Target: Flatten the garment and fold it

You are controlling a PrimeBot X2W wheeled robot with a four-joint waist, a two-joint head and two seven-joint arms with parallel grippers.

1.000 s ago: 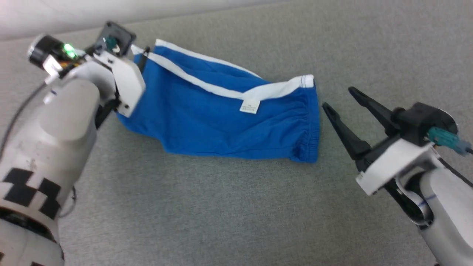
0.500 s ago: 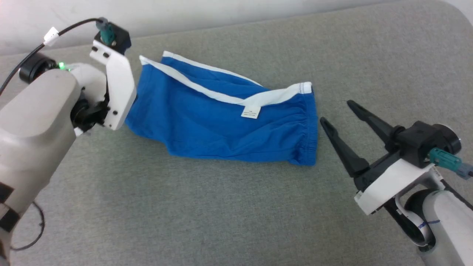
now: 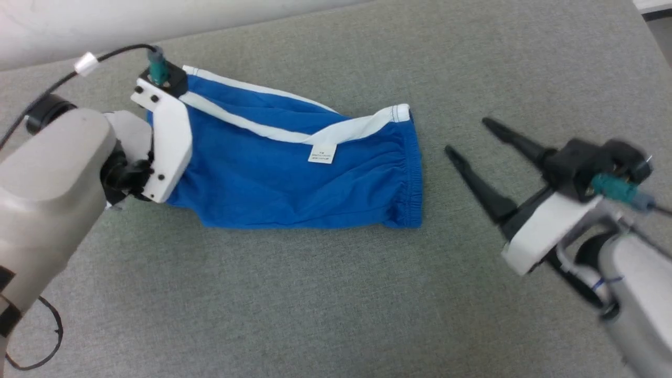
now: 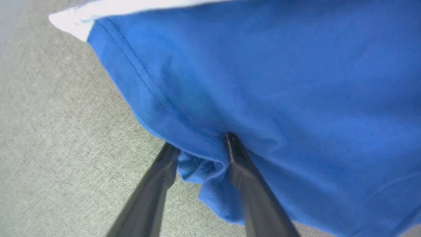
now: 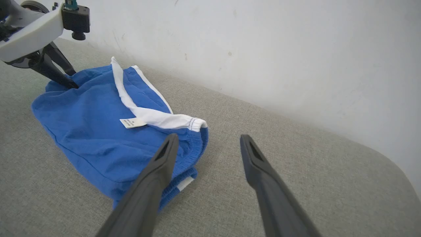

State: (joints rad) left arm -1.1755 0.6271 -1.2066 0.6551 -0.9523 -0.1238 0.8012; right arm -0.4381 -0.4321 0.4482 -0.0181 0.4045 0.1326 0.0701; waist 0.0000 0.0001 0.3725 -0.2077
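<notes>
Shorts point(image 3: 273, 178) are lying doubled over on the grey surface point(image 3: 315, 304), tag point(image 3: 322, 153) facing up. My left gripper point(image 4: 200, 148) is closing on a bunched bit of the leg hem, one finger under and one on top, to anchor this end for a pull. My right gripper point(image 3: 467, 135) hovers spread wide just beside the elastic waistband point(image 3: 410, 178), not touching, lined up, I reckon, to take that end and stretch the creases out

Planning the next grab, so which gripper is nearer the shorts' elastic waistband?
Right. The right gripper hovers open just beside the waistband; the left gripper is at the garment's opposite end, astride its hem.
</notes>
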